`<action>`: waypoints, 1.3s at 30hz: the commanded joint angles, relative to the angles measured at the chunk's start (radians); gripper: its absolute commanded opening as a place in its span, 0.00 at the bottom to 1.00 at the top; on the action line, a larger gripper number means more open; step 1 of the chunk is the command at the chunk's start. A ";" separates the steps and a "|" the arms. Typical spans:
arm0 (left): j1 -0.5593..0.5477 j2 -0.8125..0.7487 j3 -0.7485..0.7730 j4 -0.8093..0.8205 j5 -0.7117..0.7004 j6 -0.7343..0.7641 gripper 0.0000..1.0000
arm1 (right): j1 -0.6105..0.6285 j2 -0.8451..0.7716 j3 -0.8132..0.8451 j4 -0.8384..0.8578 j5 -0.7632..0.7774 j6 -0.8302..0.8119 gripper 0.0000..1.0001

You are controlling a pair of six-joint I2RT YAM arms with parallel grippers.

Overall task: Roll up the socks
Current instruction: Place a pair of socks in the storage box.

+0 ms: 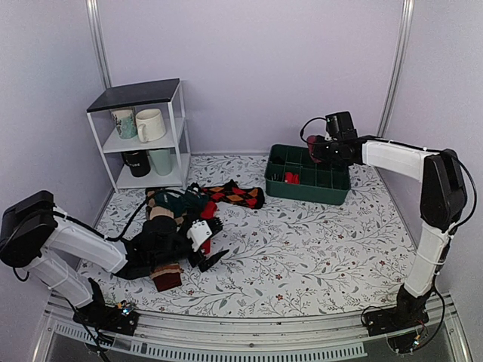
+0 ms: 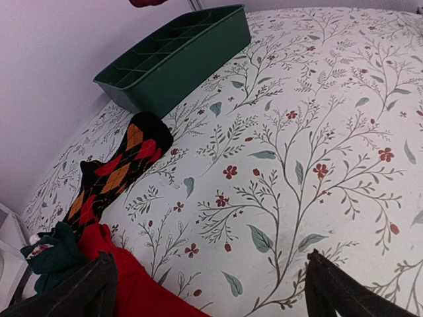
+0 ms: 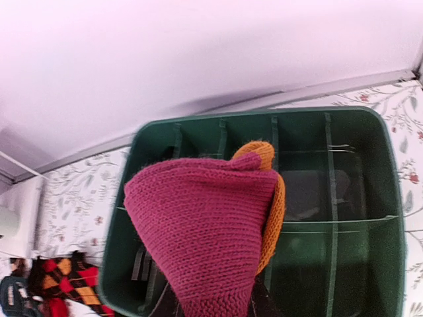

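My right gripper (image 1: 315, 148) is shut on a rolled maroon sock bundle (image 3: 208, 231) with an orange toe (image 3: 272, 198) and holds it above the green divided tray (image 1: 332, 188). Only dark finger bases (image 3: 266, 305) show under the bundle. A pile of socks lies at the left: black-red argyle (image 1: 235, 195), teal (image 1: 181, 202), plain red (image 1: 208, 211) and brown striped (image 1: 167, 276). My left gripper (image 1: 215, 243) is open and low at the pile's right edge. In the left wrist view its gap (image 2: 210, 259) spans bare cloth, with the red sock (image 2: 129, 281) by the left finger (image 2: 86, 290).
A white shelf (image 1: 179, 132) with mugs stands at the back left. The tray (image 2: 192, 63) has several compartments; one holds a red item (image 1: 291, 178). The argyle sock (image 2: 119, 168) and teal sock (image 2: 56, 254) lie beyond my left fingers. Walls close the back and sides.
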 commanded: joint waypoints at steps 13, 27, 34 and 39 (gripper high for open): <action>0.016 -0.007 0.020 -0.013 0.029 0.002 1.00 | 0.092 -0.017 -0.062 -0.036 0.076 0.248 0.00; 0.015 -0.038 0.010 -0.019 0.041 0.003 1.00 | 0.092 0.090 -0.038 -0.089 0.055 0.270 0.00; 0.016 -0.045 0.006 -0.019 0.030 0.012 0.99 | 0.078 0.129 -0.016 -0.141 0.036 0.273 0.00; 0.017 -0.047 0.010 -0.028 0.032 0.013 1.00 | 0.053 0.168 0.039 -0.221 0.016 0.249 0.00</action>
